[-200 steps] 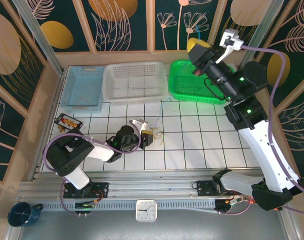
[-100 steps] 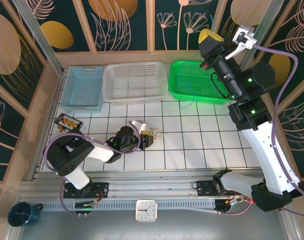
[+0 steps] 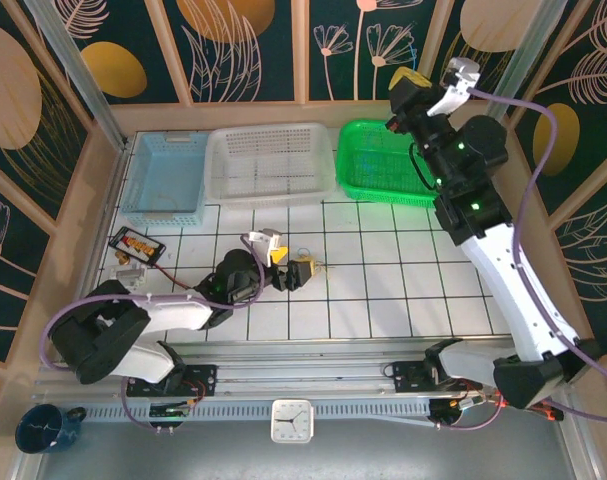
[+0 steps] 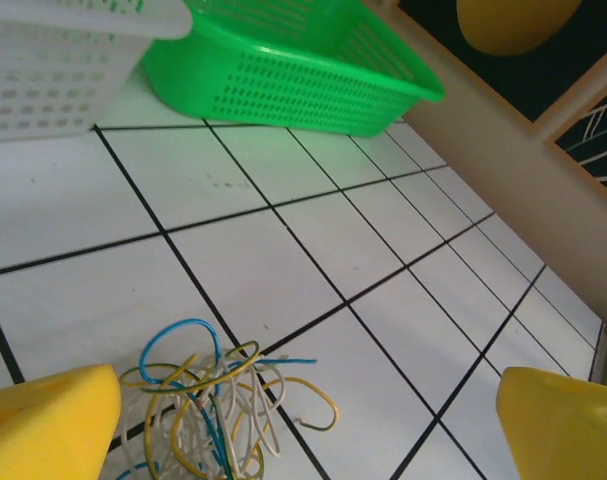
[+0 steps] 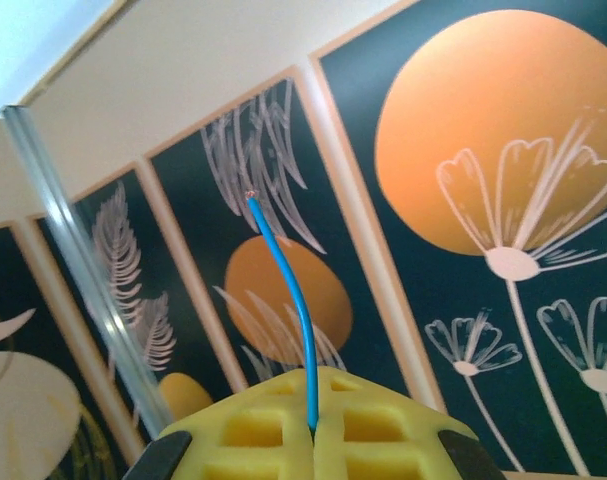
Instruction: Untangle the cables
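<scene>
left gripper [image 3: 286, 268] low over tiled table [image 3: 383, 290], jaws spread wide, nothing in them. cables [image 4: 208, 400] sit right at its fingertips, just ahead, off-centre in the gap, no real long axis, just loose loops. right gripper [image 3: 408, 85] way up over green basket [image 3: 383, 160], pinched on single blue wire [image 5: 288, 300]. left arm def nearer, next grab probably its job.

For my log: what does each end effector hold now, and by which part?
The right end effector pinches a blue wire, one free end sticking out. The left end effector, open above the cables, holds nothing.
</scene>
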Controlling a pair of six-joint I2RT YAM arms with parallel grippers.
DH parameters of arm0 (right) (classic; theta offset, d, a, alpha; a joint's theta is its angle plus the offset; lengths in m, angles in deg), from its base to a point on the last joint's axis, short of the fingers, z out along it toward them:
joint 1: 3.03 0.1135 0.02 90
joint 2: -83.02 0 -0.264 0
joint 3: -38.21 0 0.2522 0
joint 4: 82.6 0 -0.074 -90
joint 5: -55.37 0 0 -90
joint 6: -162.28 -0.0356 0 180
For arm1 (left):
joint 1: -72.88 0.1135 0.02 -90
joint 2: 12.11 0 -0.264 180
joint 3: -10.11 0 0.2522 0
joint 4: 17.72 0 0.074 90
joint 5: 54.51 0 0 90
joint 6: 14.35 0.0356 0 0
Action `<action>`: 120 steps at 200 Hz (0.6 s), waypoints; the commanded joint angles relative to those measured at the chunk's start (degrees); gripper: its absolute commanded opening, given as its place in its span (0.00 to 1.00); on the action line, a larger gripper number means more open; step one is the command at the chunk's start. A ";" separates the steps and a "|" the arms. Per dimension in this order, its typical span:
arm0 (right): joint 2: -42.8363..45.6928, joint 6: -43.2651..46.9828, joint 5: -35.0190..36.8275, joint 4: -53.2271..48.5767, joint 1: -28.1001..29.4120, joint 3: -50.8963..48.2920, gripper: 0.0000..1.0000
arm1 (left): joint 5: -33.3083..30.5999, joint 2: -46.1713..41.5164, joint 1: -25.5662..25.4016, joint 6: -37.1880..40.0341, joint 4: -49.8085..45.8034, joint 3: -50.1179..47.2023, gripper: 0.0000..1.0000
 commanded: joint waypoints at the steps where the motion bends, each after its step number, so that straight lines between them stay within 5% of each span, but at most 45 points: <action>1: -3.27 3.37 4.76 6.19 -1.46 0.07 0.00 | -3.51 -2.61 -0.36 -1.13 -1.81 -0.80 0.99; 55: -16.64 10.48 15.76 12.72 -2.76 3.52 0.00 | -6.37 -7.08 -0.32 -2.40 -5.48 0.24 0.99; 120: -32.23 8.03 23.45 13.21 -6.17 0.34 0.00 | -6.94 -9.27 -0.32 -3.68 -6.61 1.31 0.99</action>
